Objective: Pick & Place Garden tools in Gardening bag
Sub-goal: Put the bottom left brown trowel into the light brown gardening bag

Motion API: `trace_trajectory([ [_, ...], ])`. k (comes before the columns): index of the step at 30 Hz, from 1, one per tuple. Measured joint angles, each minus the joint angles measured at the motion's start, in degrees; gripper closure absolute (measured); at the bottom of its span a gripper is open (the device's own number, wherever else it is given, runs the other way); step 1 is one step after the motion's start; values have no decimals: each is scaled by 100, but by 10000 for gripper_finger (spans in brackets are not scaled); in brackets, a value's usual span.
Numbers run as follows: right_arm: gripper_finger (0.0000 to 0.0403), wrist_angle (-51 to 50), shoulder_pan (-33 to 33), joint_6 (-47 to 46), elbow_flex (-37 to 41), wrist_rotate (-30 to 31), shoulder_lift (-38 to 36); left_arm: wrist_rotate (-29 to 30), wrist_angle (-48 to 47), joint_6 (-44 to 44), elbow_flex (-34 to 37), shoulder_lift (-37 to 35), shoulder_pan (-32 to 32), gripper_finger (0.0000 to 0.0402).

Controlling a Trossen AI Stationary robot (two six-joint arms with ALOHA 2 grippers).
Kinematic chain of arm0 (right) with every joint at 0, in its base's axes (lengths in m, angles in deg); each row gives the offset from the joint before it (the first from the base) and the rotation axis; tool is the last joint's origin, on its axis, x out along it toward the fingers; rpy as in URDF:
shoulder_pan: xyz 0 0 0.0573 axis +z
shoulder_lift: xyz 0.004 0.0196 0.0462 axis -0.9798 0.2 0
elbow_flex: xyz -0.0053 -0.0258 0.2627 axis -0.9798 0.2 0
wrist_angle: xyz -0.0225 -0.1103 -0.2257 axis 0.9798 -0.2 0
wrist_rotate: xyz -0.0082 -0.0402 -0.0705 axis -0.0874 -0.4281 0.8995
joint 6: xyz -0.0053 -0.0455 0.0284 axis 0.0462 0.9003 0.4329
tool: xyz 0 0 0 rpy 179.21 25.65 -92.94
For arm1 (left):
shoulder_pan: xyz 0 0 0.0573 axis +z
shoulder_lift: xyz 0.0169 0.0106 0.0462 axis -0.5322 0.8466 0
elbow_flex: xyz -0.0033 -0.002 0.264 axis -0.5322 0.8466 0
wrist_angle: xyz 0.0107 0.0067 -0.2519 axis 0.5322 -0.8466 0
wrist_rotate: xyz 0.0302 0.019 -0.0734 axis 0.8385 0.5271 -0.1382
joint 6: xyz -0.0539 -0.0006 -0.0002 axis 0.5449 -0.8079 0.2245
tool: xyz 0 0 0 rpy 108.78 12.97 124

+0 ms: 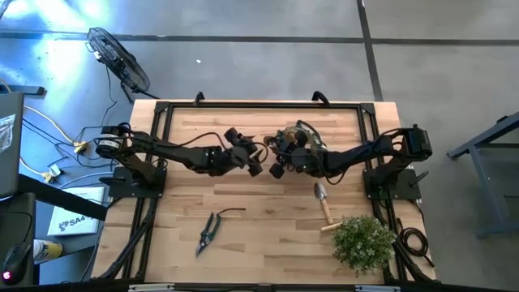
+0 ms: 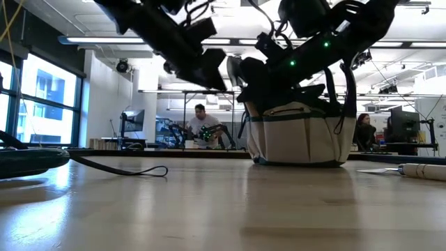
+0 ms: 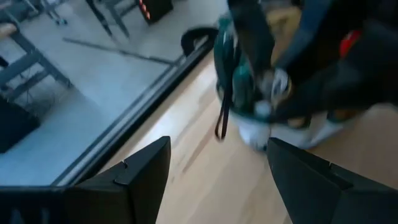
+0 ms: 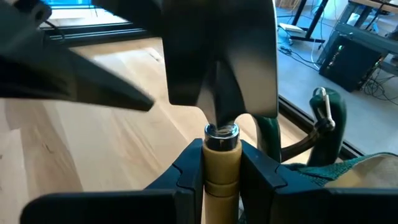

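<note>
Your right gripper [image 4: 221, 163] is squeezed tight on a trowel [image 4: 221, 74] handle, held up by the gardening bag [image 2: 300, 132] near the desk's back edge so it can be handed over, while your left gripper [image 3: 214, 180] moves in wide open and empty.

shears [image 1: 209, 231] front left, trowel [image 1: 323, 202] front right, bag [image 1: 302, 142] behind, plant [image 1: 363, 242] corner

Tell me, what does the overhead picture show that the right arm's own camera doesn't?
Only the overhead view shows the pruning shears, a second trowel and the bushy plant lying on the table. Only the right wrist view shows the right gripper shut on a trowel by its wooden handle. Both show the gardening bag.
</note>
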Motion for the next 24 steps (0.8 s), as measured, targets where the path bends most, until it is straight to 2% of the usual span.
trace_trajectory([
  [11, 345, -29, 7, 7, 0, 67, -2, -177, 487, -95, 0, 0, 0, 144],
  [16, 345, -44, 7, 26, 0, 80, -2, -561, 706, -57, 0, 0, 2, 144],
  [24, 345, -78, 7, 39, 0, 77, -2, -714, 1125, -103, 0, 0, 4, 155],
])
